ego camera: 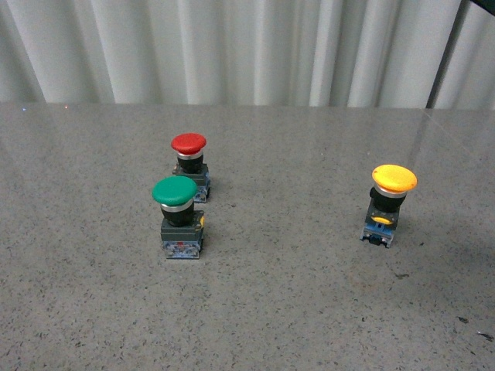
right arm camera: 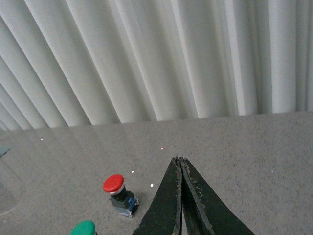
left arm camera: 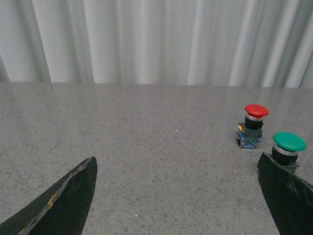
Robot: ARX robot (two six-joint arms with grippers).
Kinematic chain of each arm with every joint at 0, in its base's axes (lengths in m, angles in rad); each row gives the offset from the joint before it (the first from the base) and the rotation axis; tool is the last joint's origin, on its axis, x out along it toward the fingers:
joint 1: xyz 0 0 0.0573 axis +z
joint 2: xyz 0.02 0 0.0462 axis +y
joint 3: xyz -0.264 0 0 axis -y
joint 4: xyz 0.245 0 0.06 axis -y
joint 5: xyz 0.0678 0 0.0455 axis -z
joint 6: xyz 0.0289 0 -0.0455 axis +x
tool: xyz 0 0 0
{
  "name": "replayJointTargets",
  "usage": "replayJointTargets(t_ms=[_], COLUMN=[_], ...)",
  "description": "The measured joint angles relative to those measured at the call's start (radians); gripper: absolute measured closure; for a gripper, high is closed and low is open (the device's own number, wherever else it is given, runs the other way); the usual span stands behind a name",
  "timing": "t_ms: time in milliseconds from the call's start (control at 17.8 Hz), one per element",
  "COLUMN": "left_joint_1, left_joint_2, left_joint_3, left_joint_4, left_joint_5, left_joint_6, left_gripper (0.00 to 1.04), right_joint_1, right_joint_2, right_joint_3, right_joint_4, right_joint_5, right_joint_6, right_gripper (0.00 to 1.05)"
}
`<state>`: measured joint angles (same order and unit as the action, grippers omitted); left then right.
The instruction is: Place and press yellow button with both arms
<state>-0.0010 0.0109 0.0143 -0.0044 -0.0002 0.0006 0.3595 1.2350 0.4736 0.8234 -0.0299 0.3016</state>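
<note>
The yellow button [ego camera: 387, 202] stands upright on the grey table at the right in the front view, its yellow cap on a black neck and blue-grey base. Only a bit of a black gripper shows in the front view, at the top right corner. My left gripper [left arm camera: 178, 169] is open and empty, its two black fingers [left arm camera: 68, 200] wide apart over bare table. My right gripper [right arm camera: 179, 159] is shut on nothing, its fingers [right arm camera: 195, 205] pressed together above the table. The yellow button does not show in either wrist view.
A green-capped switch [ego camera: 180, 216] and a red-capped switch [ego camera: 191, 165] stand at the middle left of the table [ego camera: 294, 294]. Both show in the left wrist view, green [left arm camera: 287, 145] and red [left arm camera: 253, 125], and in the right wrist view, red [right arm camera: 119, 194] and green [right arm camera: 83, 228]. White curtains hang behind.
</note>
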Motion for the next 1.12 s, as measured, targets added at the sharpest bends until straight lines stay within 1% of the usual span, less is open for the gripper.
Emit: replayJointTargets(t_ms=[56, 112, 169, 225, 281, 337, 394, 450, 506, 675, 1012, 1124], left_joint_1=[0.0, 0.0, 0.0, 0.0, 0.0, 0.0, 0.0, 0.0, 0.0, 0.0, 0.0, 0.0], left_joint_2=[0.0, 0.0, 0.0, 0.0, 0.0, 0.0, 0.0, 0.0, 0.0, 0.0, 0.0, 0.0], left_joint_3=[0.0, 0.0, 0.0, 0.0, 0.0, 0.0, 0.0, 0.0, 0.0, 0.0, 0.0, 0.0], left_joint_4=[0.0, 0.0, 0.0, 0.0, 0.0, 0.0, 0.0, 0.0, 0.0, 0.0, 0.0, 0.0], left_joint_5=[0.0, 0.0, 0.0, 0.0, 0.0, 0.0, 0.0, 0.0, 0.0, 0.0, 0.0, 0.0], left_joint_6=[0.0, 0.0, 0.0, 0.0, 0.0, 0.0, 0.0, 0.0, 0.0, 0.0, 0.0, 0.0], left_gripper=[0.07, 0.07, 0.07, 0.07, 0.07, 0.07, 0.07, 0.07, 0.07, 0.07, 0.07, 0.07], right_joint_1=[-0.003, 0.003, 0.003, -0.017, -0.077, -0.137, -0.206, -0.293, -0.363, -0.359, -0.36, -0.36], right_joint_2=[-0.08, -0.207, -0.304, -0.391, -0.525, -0.638, -0.75, -0.849, -0.924, -0.964, -1.049, -1.144], right_joint_3=[-0.047, -0.084, -0.122, -0.167, -0.241, -0.291, -0.319, -0.333, -0.338, -0.363, -0.421, -0.427], right_joint_4=[-0.028, -0.14, -0.227, -0.301, -0.415, -0.51, -0.594, -0.645, -0.649, -0.657, -0.694, -0.821], right_joint_5=[0.0, 0.084, 0.206, 0.274, 0.294, 0.259, 0.188, 0.096, 0.058, 0.028, 0.029, 0.028], right_joint_6=[0.021, -0.002, -0.076, -0.127, -0.202, -0.232, -0.253, -0.27, -0.277, -0.285, -0.293, -0.294], right_gripper=[1.03, 1.03, 1.03, 1.03, 1.03, 1.03, 1.03, 1.03, 1.03, 1.03, 1.03, 1.03])
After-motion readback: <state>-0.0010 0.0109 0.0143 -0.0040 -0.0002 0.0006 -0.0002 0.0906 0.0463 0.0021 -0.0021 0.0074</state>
